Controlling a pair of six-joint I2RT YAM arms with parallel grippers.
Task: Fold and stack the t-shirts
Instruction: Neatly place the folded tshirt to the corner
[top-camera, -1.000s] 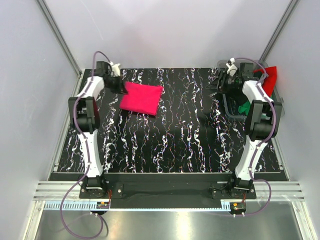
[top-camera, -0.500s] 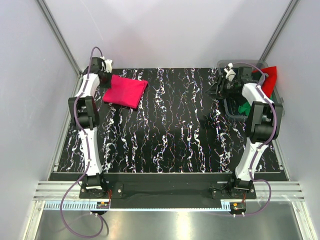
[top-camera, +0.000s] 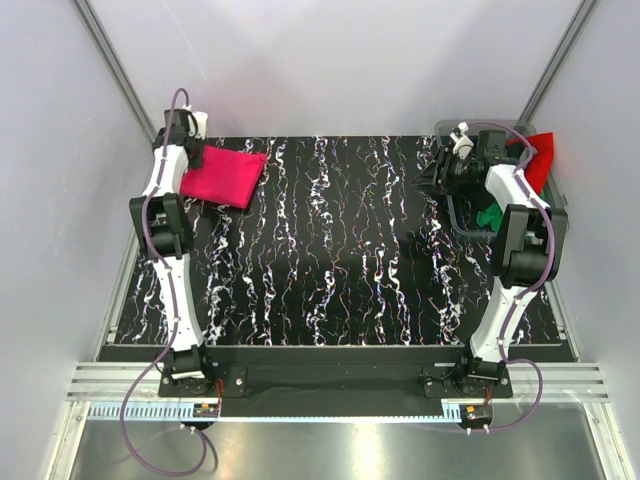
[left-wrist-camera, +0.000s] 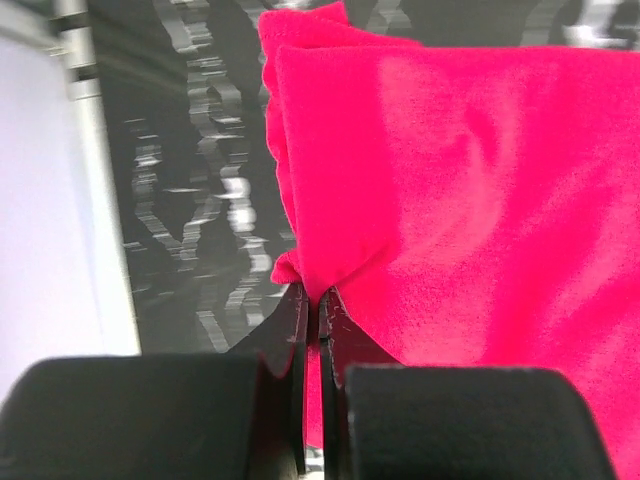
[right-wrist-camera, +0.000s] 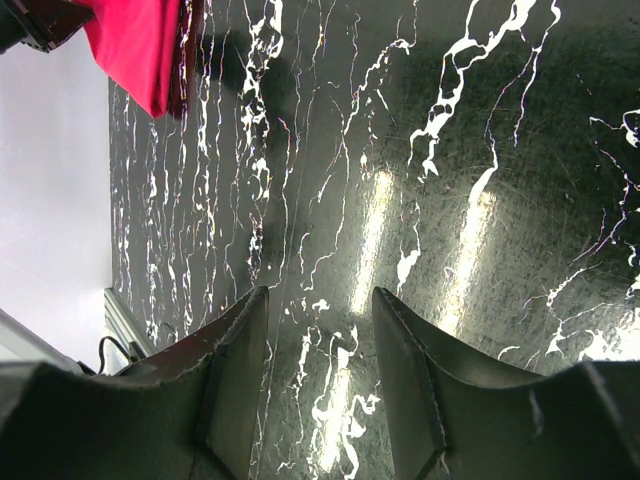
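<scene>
The crimson-pink t-shirt (top-camera: 222, 175), folded at the table's (top-camera: 330, 290) far left corner, is pinched at its edge by the left gripper (left-wrist-camera: 312, 295), so a hard tug could undo the fold, while the right gripper (right-wrist-camera: 320, 300) hangs spread, seemingly empty, near the bin (top-camera: 455, 222).

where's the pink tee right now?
Top view: the pink t-shirt lies folded at the far-left corner of the table, with its left edge pinched in the left hand.
</scene>
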